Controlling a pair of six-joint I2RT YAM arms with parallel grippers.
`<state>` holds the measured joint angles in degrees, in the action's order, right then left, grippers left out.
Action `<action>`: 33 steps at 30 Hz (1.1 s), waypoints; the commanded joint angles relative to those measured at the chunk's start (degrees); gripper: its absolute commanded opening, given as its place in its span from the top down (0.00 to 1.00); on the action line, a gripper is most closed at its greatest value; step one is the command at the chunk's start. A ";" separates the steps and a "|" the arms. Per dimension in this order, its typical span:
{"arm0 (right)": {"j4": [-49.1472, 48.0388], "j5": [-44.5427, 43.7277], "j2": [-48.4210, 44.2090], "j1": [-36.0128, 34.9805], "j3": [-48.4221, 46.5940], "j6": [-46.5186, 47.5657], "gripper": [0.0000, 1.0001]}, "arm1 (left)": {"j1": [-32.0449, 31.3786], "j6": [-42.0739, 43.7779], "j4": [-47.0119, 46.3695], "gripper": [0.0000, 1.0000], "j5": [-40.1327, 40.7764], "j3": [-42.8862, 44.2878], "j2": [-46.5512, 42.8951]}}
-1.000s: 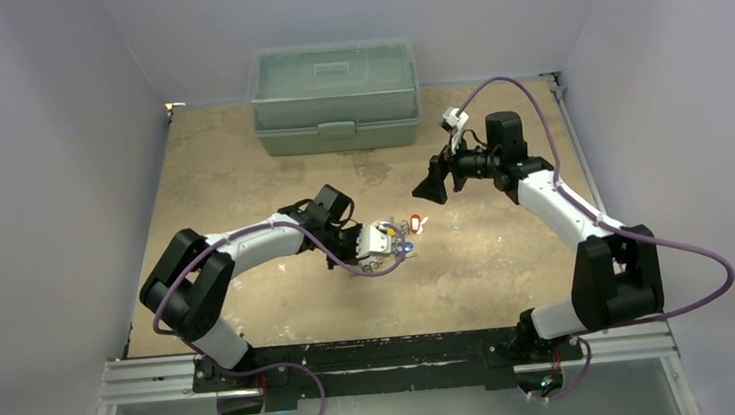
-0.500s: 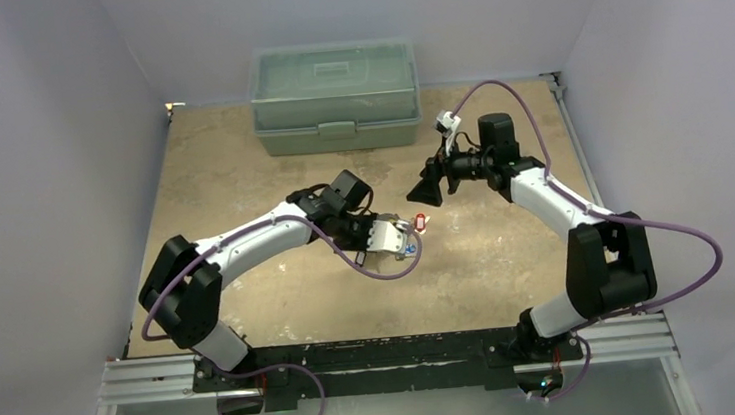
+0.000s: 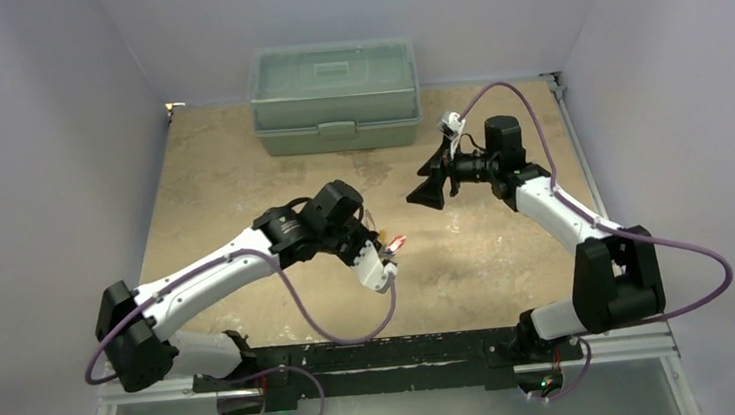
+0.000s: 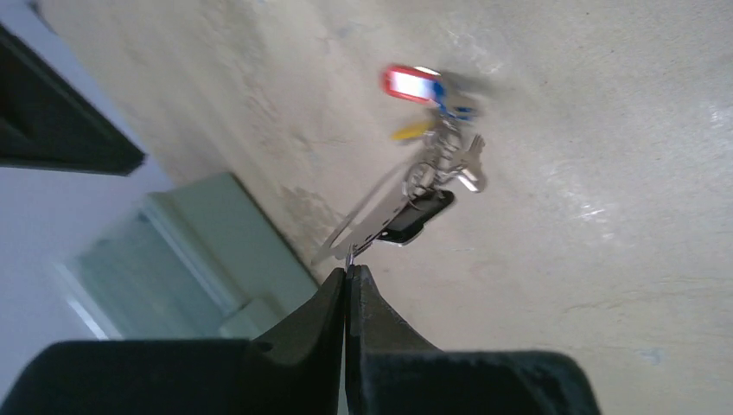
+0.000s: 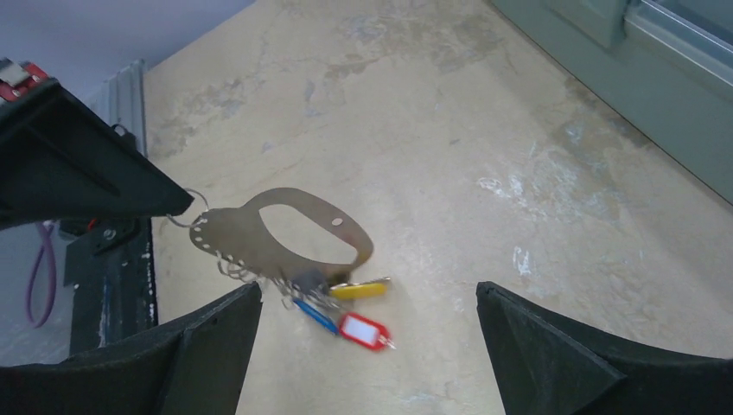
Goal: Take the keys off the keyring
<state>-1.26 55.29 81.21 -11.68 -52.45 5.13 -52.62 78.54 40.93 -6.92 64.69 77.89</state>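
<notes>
We judge this the presenting step. The left gripper [image 4: 347, 277] has its jaws clenched on one tip of the keyring [image 5: 232, 235], which hangs, seemingly clear of the worktop [image 3: 488, 257], with the keys [image 4: 448, 160] bunched at its far end. The right gripper [image 3: 427, 192] sits at their 1 o'clock, jaws spread and empty. Next it must close in and take the keyring.

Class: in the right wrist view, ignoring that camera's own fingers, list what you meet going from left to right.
left gripper → keyring → green box. The keys overlap the keyring's span, so they are left out.
</notes>
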 commanded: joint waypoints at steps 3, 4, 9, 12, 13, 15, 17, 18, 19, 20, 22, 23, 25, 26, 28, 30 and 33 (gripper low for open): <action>-0.01 7.69 -2.73 -0.16 0.71 2.68 0.02 | -1.98 18.90 -5.94 1.00 -5.51 -4.91 -9.95; -0.04 8.58 -2.92 -0.18 0.89 2.69 0.02 | -1.98 22.33 -6.87 1.00 -6.61 -6.62 -11.16; -0.19 12.43 -5.23 -0.86 1.78 4.10 0.01 | -1.96 30.93 -12.27 1.00 -11.50 -12.86 -17.74; -0.45 13.16 -7.19 -2.61 2.78 4.80 0.01 | -1.96 31.33 -12.71 1.00 -11.57 -13.09 -18.16; -0.59 13.10 -7.87 -3.40 3.19 5.05 0.01 | -2.03 30.94 -13.23 1.00 -11.35 -13.13 -18.18; -0.89 13.01 -9.24 -4.83 4.03 5.47 0.01 | -1.99 30.58 -13.66 1.00 -10.91 -13.13 -18.36; -1.80 12.61 -10.22 -6.41 5.10 5.68 0.01 | -1.96 30.07 -14.18 1.00 -10.65 -13.23 -18.47; -2.34 12.14 -10.67 -6.88 5.43 5.81 0.02 | -1.96 29.95 -14.25 1.00 -10.51 -13.27 -18.47; -2.82 11.46 -11.12 -7.53 5.82 5.90 0.02 | -1.98 29.69 -14.41 1.00 -10.53 -13.20 -18.47; -3.23 10.83 -11.50 -8.19 6.15 6.07 0.02 | -1.97 29.31 -14.67 1.00 -10.64 -13.26 -18.47; -4.51 8.97 -11.64 -10.10 6.73 5.87 0.02 | -1.98 28.94 -15.34 1.00 -10.79 -13.20 -18.41; -4.85 8.43 -11.42 -10.97 6.85 5.97 0.02 | -1.96 28.76 -15.72 1.00 -10.87 -13.14 -18.31; -5.07 7.61 -10.47 -12.79 6.69 6.42 0.03 | -1.96 28.61 -16.21 1.00 -11.31 -13.00 -18.13; -4.64 7.34 -9.82 -13.63 6.28 7.16 0.04 | -2.00 28.61 -16.30 1.00 -11.32 -12.94 -18.05; -2.51 6.60 -8.62 -15.31 4.99 9.26 0.07 | -1.99 28.49 -16.28 1.00 -11.34 -12.93 -17.87; -1.45 6.02 -8.03 -16.46 4.23 10.06 0.10 | -1.97 27.86 -15.74 1.00 -11.17 -12.79 -17.71; -1.88 5.66 -8.31 -17.29 4.54 9.84 0.15 | -1.96 26.94 -14.83 1.00 -10.84 -12.52 -17.59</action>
<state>-3.07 62.37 73.32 -27.94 -45.91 12.97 -54.46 106.50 27.83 -16.25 51.46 60.84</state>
